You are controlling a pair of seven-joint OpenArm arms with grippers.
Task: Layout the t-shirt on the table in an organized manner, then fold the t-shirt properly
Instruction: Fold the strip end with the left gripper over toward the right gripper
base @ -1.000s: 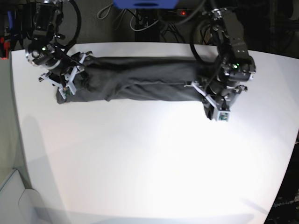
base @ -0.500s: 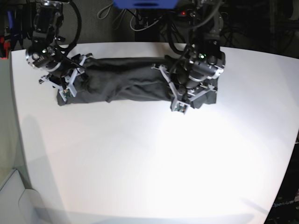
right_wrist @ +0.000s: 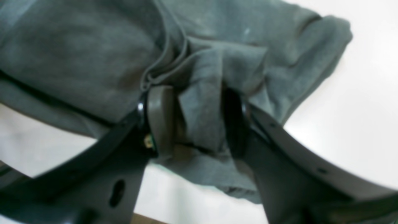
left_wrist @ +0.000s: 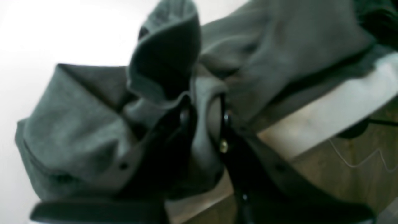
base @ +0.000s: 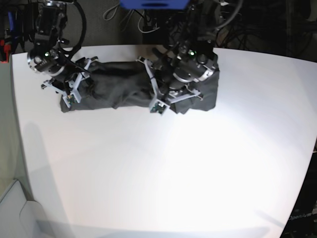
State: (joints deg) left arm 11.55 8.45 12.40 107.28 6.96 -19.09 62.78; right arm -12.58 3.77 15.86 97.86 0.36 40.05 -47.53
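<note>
The dark grey t-shirt [base: 119,87] lies bunched along the far side of the white table [base: 158,168]. At its left end my right gripper [base: 74,87] is part open around it. In the right wrist view that gripper [right_wrist: 199,121] is part open around a thick fold of the t-shirt [right_wrist: 77,46]. My left gripper [base: 166,101] hovers over the shirt's middle, with the right end of the cloth doubled under it. Seen from the left wrist, this gripper [left_wrist: 205,115] is shut on a pinch of the t-shirt [left_wrist: 71,130], raised off the table.
Cables and dark equipment crowd the space behind the table's far edge, with a blue object [base: 154,4] at the top. A brown floor [left_wrist: 357,149] shows past the table edge in the left wrist view. A pale grey surface [base: 10,208] sits at the lower left.
My left arm has swept from the shirt's right end towards the middle, dragging that end over the cloth. The right gripper has stayed in place on the left end.
</note>
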